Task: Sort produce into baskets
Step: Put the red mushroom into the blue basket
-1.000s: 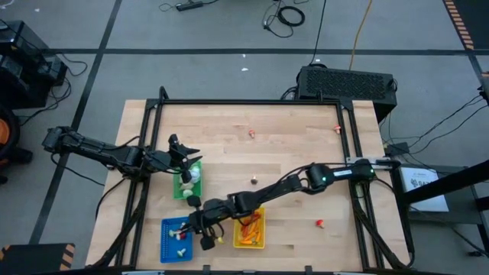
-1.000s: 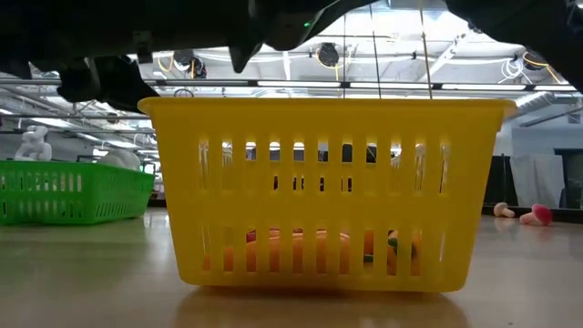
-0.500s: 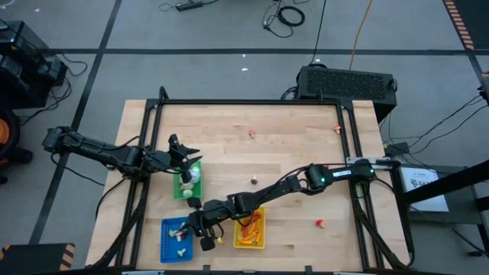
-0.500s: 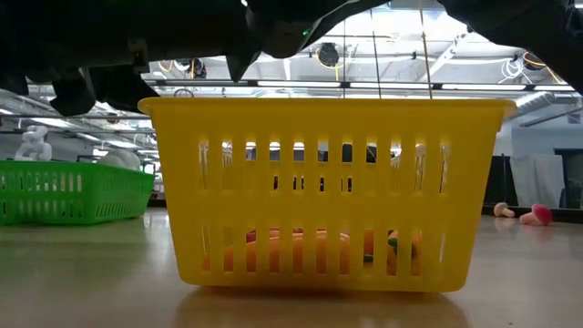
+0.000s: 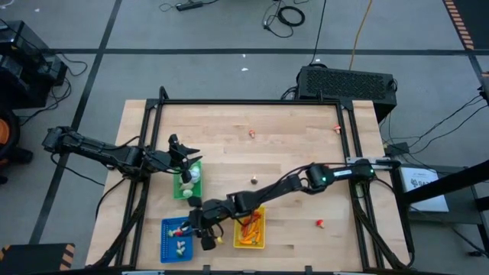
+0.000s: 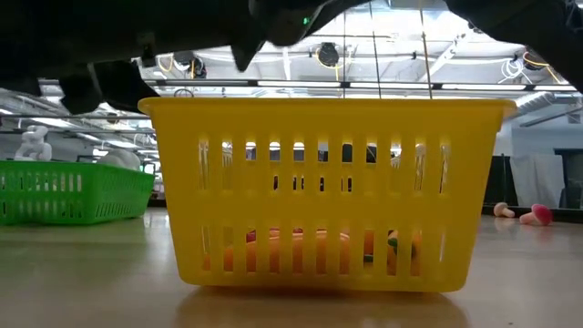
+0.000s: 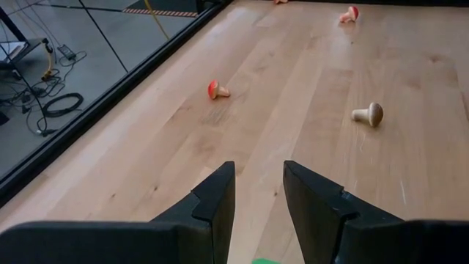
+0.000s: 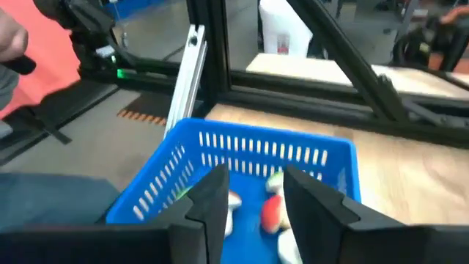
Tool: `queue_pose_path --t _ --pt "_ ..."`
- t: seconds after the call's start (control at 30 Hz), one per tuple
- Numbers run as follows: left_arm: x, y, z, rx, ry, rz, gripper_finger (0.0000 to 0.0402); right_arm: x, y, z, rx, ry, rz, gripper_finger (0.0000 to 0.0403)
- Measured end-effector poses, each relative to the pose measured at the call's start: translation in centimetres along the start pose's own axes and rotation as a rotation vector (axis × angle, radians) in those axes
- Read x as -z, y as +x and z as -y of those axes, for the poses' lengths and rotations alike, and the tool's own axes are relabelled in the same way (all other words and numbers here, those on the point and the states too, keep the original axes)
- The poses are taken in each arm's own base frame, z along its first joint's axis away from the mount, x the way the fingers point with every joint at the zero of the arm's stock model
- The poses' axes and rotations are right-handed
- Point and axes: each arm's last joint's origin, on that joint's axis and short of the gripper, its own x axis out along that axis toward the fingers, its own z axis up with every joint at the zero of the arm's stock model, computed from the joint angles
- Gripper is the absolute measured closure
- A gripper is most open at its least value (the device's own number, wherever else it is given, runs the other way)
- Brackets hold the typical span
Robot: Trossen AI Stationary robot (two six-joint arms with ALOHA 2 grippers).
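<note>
Three baskets stand near the table's front left: green (image 5: pixel 187 182), blue (image 5: pixel 176 239) and yellow (image 5: pixel 250 228). My right gripper (image 8: pixel 253 196) hovers open over the blue basket (image 8: pixel 242 165), with nothing between its fingers. Red-and-white produce pieces (image 8: pixel 272 213) lie on that basket's floor. The yellow basket (image 6: pixel 328 191) holds orange pieces. My left gripper (image 7: pixel 258 196) waits open and empty above the green basket's far end, pointing across the table. Loose mushroom-like pieces lie on the wood: a red one (image 7: pixel 215 89), a brown one (image 7: pixel 368 114) and another red one (image 7: pixel 350 13).
Loose pieces are scattered over the far and right parts of the table (image 5: pixel 250 133), (image 5: pixel 337 128), (image 5: pixel 253 181), (image 5: pixel 319 223). A black frame rail (image 5: pixel 252 101) runs around the table. My right arm (image 5: pixel 306 179) reaches slantwise over the yellow basket.
My right gripper's fingers have parted above the blue basket. Both arms have stayed in place, and the baskets have not moved.
</note>
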Motion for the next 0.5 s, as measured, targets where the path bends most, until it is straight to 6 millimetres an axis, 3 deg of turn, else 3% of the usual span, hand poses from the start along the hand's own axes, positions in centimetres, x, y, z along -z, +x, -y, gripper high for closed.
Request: queue_pose_path --t 0.2,0.5 --pt "0.0 0.0 0.0 0.004 0.000 -0.001 0.0276 -1.8 -2.3 0.7 0.023 -0.011 -0.208 0.0280" --pt "0.0 0.0 0.0 0.008 -0.019 0.001 0.0276 -6.6 -9.7 1.4 0.037 -0.060 -0.565 0.0280"
